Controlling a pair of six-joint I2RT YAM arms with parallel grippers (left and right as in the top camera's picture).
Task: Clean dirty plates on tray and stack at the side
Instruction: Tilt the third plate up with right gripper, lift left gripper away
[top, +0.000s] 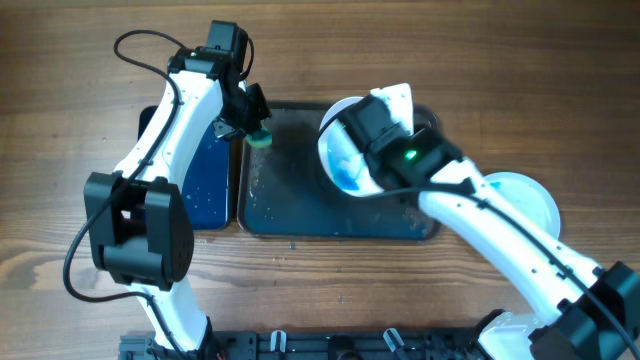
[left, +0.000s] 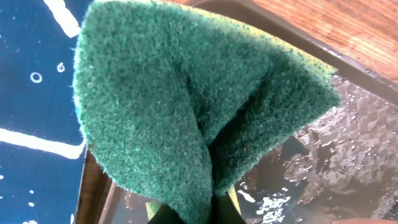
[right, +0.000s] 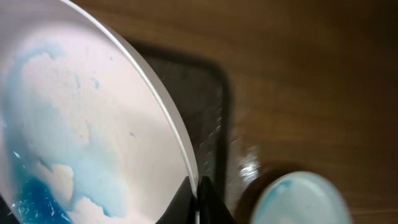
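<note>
Overhead, we see our left gripper (top: 256, 127) clenched on the sponge (top: 260, 139) at the far-left corner of the tray (top: 300, 210); our right gripper (right: 198, 200) grasps a smeared plate (top: 340, 162) tilted over its right side.

**Colours and patterns.** The table (top: 60, 100) was warm brown wood with darker grain lines. The large tray (top: 290, 200) was dark grey, flecked with pale glints; the right wrist view showed a fine mesh-like texture on it. The small tray (top: 205, 195) had a deep blue floor dotted with white specks and crossed by white streaks, inside a dark rim. The sponge (left: 199, 112) was dark green and fibrous, with a yellow-green edge. The smeared plate (right: 81, 137) was white, washed with pale turquoise that deepened to saturated blue at one side. The second plate (top: 525, 200) was white with a faint blue tinge. The left arm (top: 180, 120) and right arm (top: 500, 225) had white shells with black joints and black cable. The right arm carried a small green light (top: 408, 154).
</note>
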